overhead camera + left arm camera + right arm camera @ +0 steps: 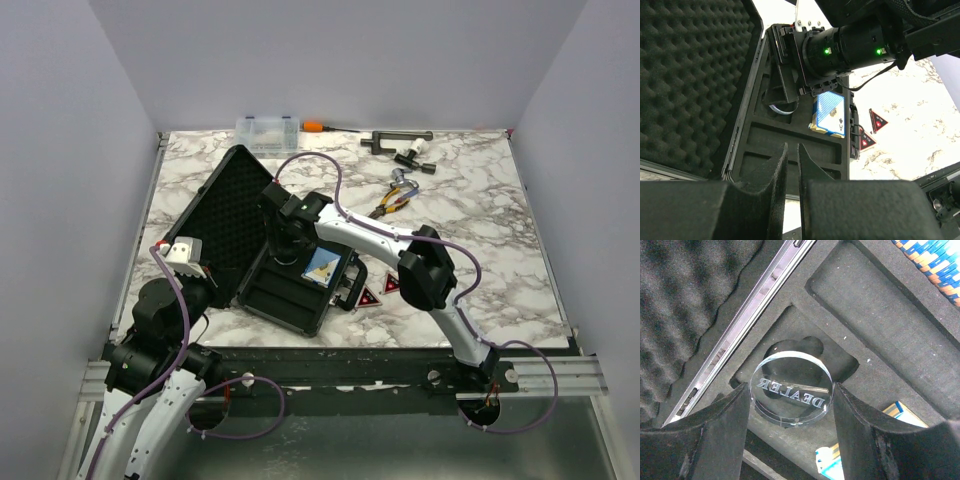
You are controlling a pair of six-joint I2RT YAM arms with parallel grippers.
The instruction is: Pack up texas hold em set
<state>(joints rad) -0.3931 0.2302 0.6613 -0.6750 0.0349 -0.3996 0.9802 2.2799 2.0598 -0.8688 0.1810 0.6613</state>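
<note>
The right gripper point(791, 407) is pinching the clear disc point(790, 385) by its rim between both fingers point(715, 435), just above a pocket in the tray point(880, 315) of the open briefcase point(228, 205). The left gripper point(791, 162) is held up beside the near corner of the briefcase's open lid, its fingers nearly pressed together and gripping nothing.

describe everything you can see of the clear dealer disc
The dealer disc is a thick, round, clear puck, acrylic by its look, with DEALER engraved across its face. It sits tilted, pinched by its rim between the fingers of the right gripper, over a rounded recess in the black foam tray. Whether it touches the foam is unclear.
</note>
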